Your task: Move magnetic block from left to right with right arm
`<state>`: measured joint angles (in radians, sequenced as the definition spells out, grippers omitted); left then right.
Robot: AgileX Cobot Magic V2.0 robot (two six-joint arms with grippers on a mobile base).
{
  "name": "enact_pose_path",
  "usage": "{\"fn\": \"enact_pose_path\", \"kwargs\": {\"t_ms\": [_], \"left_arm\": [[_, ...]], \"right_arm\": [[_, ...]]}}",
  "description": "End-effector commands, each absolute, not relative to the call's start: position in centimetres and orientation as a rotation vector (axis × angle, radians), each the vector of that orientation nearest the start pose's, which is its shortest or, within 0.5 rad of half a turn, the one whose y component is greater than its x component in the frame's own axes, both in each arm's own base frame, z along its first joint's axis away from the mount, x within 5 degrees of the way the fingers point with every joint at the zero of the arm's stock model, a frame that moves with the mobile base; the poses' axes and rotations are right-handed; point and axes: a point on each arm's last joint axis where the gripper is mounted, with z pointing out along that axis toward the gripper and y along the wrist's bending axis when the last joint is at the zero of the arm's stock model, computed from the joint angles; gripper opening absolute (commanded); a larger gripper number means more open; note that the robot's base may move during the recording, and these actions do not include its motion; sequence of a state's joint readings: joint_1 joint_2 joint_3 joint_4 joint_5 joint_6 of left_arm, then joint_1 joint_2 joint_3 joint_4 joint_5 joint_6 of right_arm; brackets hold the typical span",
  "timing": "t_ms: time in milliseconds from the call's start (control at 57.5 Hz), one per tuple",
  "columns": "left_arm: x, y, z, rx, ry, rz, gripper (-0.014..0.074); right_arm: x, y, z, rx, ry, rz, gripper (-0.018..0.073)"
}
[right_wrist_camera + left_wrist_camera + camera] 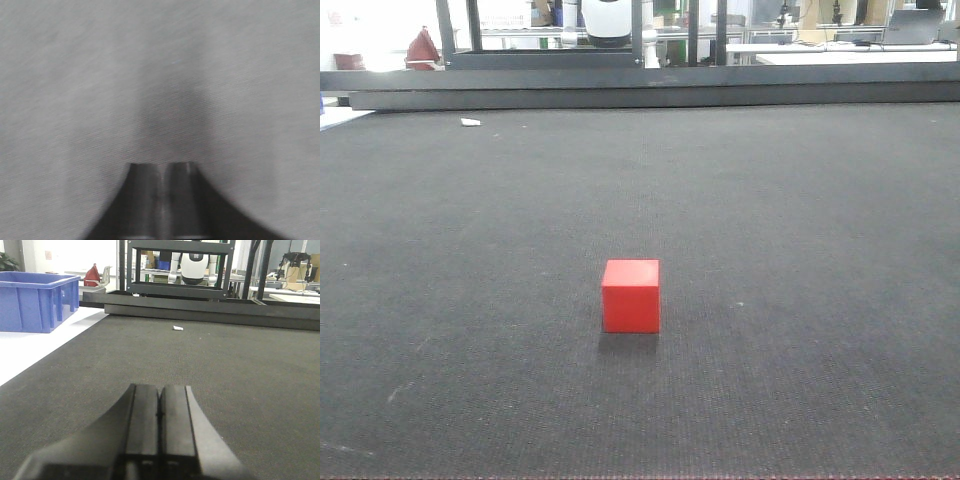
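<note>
The magnetic block [630, 296], a small red cube, rests alone on the dark mat [800, 230] near the middle of the front view. Neither arm shows in that view. In the left wrist view my left gripper [160, 388] is shut, its two black fingers pressed together with nothing between them, well above the mat. The right wrist view is blurred; my right gripper [163, 166] points down at bare grey mat with its fingers closed against each other and empty. The block shows in neither wrist view.
A black metal rail [650, 90] runs along the mat's far edge, with racks and a white robot behind it. A small white scrap [470, 122] lies at the far left of the mat. A blue plastic bin [35, 301] stands on the white surface left of the mat.
</note>
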<state>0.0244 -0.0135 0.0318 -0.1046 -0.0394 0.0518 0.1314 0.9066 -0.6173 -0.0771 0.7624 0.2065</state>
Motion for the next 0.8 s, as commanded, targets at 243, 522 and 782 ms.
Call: {"fn": "enact_pose_path", "kwargs": {"t_ms": [243,522,782], "left_arm": [[5.4,0.2,21.3,-0.062,1.371,-0.024,-0.0126],[5.4,0.2,21.3,-0.062,1.371,-0.024,-0.0126],[5.4,0.2,21.3,-0.062,1.371,-0.024,-0.0126]], "right_arm": [[18.9,5.9,28.7,0.144,2.671,0.141,0.0585],[21.8,10.8,29.4,0.143,2.796,0.184,0.0586],[24.7,16.3,29.3,0.044,2.881,0.197,0.0586]]}}
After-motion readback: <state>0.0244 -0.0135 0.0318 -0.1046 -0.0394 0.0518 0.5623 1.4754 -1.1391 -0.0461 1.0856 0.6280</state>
